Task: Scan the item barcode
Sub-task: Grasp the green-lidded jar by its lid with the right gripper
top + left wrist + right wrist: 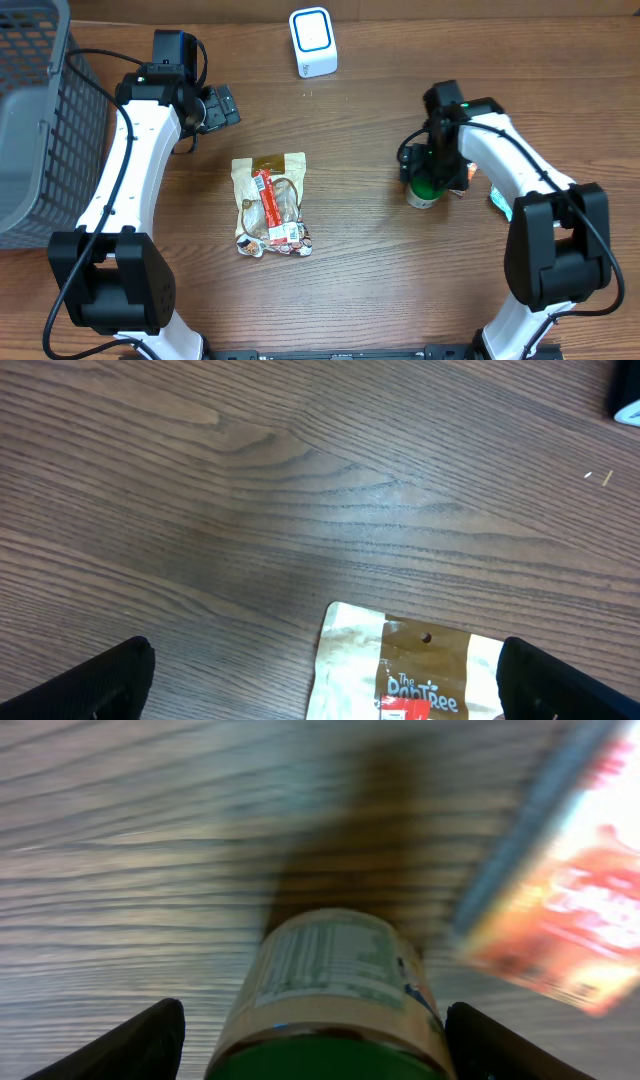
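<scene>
The jar, with a green lid and a pale printed label, stands at the right of the overhead frame, on the wooden surface right under the right arm's wrist. In the right wrist view the jar fills the lower middle, green lid nearest the lens and a block of small print on the label facing up. The right fingers show as dark shapes in the two lower corners, apart and standing one on each side of the jar. The blur makes it impossible to tell whether either one touches the label. Just beside the jar, at the upper right of that view, lies a bright red and orange packet, blurred; from overhead only a small edge of it peeks out beside the right arm. Well apart, at the middle of the overhead frame, a tan snack pouch with a red strip lies flat. The left fingers hang above and to the left of it, spread wide with nothing between them. In the left wrist view the fingers sit in the lower corners, with the pouch's top edge at the bottom centre. A white boxy scanner stands at the top centre, and a grey mesh basket fills the left edge
</scene>
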